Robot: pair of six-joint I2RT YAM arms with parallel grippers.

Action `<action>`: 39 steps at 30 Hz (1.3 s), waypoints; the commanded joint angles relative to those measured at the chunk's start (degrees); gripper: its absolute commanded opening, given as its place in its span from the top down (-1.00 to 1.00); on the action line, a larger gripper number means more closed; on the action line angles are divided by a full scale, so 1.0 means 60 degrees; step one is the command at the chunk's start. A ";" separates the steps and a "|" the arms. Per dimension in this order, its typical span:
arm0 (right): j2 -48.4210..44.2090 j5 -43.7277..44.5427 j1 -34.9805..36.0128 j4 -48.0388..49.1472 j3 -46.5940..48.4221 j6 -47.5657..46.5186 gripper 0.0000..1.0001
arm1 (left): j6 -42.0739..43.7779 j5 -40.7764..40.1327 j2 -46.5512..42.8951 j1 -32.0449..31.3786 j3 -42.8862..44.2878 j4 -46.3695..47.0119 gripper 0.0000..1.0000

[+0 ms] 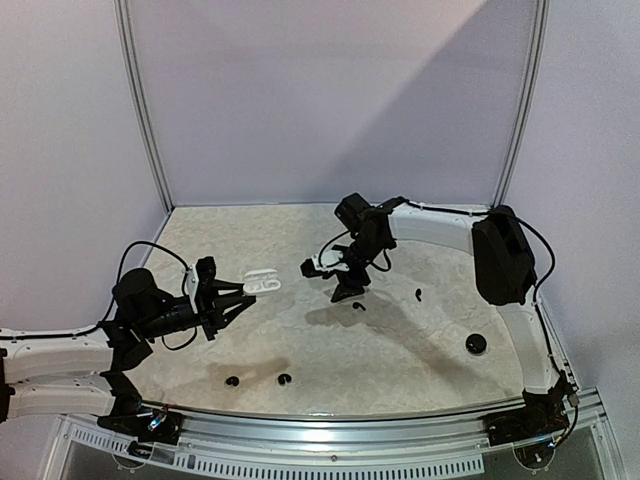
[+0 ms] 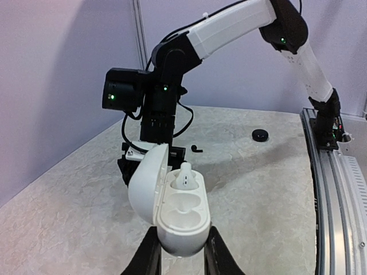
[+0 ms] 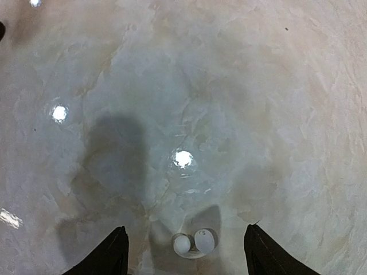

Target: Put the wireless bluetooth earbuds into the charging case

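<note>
Right gripper [image 3: 186, 227], fingers spread, hangs over the loose white earbud [image 3: 195, 241] on the table [image 1: 400, 345], while my left gripper [image 2: 183, 229] pinches the open white case [image 2: 172, 215] with one seated white earbud [image 2: 184, 176]. Next, I judge, I must close on the loose one and carry it to the empty socket. I count two white earbuds, seemingly four black earbuds [image 1: 284, 379], one white case and one black case [image 1: 476, 344].

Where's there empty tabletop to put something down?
Bare tabletop lies along the back wall, and at front centre between the black earbud and the round black disc. The middle is crowded: the left gripper holds the open white case near the right gripper.
</note>
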 commanded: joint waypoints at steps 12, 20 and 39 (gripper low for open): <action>0.1438 0.0719 -0.0159 -0.1000 0.1229 -0.0816 -0.16 | 0.0089 0.0056 -0.0111 0.0149 0.0013 -0.0051 1.00; 0.1530 0.0774 -0.0312 -0.1232 0.1213 -0.0819 0.11 | 0.0123 0.0083 -0.0036 0.0163 0.0064 -0.0081 1.00; 0.1089 0.0230 -0.0384 -0.0623 0.0299 0.0755 0.58 | 0.0235 0.0047 -0.0071 0.0163 0.0005 -0.0139 1.00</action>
